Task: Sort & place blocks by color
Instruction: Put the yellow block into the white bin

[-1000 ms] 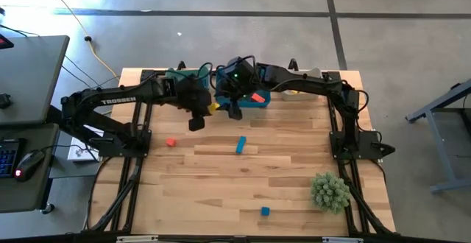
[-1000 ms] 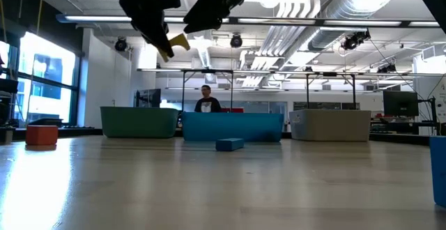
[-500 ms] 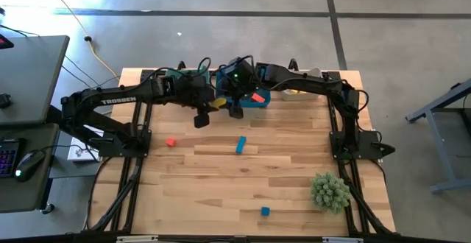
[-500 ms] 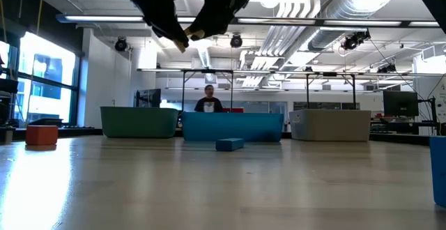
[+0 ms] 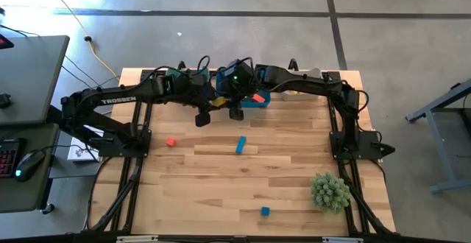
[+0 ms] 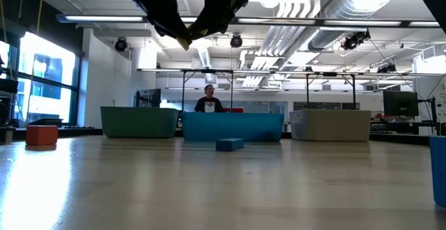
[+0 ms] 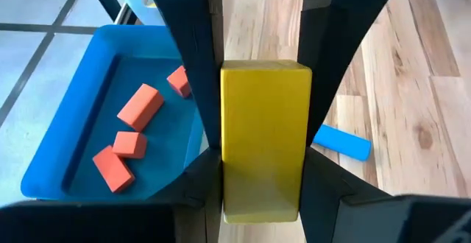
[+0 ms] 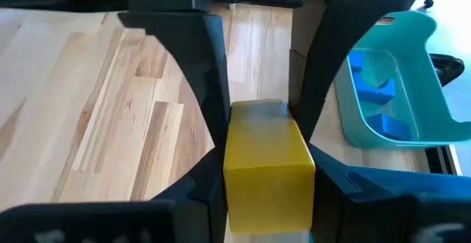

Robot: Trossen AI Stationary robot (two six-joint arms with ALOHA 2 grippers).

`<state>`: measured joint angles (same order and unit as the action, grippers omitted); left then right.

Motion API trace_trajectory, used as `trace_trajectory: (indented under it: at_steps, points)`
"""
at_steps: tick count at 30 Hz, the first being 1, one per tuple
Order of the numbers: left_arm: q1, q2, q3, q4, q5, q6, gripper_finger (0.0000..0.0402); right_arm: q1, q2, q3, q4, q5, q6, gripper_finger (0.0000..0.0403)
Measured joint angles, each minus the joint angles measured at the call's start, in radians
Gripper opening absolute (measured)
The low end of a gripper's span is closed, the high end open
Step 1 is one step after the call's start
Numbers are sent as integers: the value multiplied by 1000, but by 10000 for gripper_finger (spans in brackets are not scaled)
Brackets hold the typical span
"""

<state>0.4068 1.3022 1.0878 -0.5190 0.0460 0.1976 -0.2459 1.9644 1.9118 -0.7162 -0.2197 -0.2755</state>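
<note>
Above the far middle of the bench (image 5: 221, 177), both pincers pinch one yellow block (image 7: 265, 143) between them. The left pincer (image 5: 204, 114) and right pincer (image 5: 234, 110) look mid-handover, probably so the right arm can reach the grey-white bin (image 6: 331, 124).

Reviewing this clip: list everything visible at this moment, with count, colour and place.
Yellow rectangular block: 1, yellow, in the air, clamped by both grippers.
Small red blocks: 4, red, inside blue plastic bin.
Small blue blocks: several, blue, inside teal plastic bin.
Grey-white bin: 1, far table edge.
Red cube: 1, table's left.
Blue bar: 1, mid-table.
Blue cube: 1, near the plant.
Spiky green plant: 1, table's right.
Person: 1, behind the table.
Wooden table: 1.
Left gripper, right gripper: meeting near blue bin.
</note>
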Motion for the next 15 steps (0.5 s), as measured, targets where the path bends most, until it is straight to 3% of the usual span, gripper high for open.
trace_trajectory:
  at_steps: [15]
  points:
    - [40,0,0,10,-10,-5,141,-2,0,0,23,47,71,111]
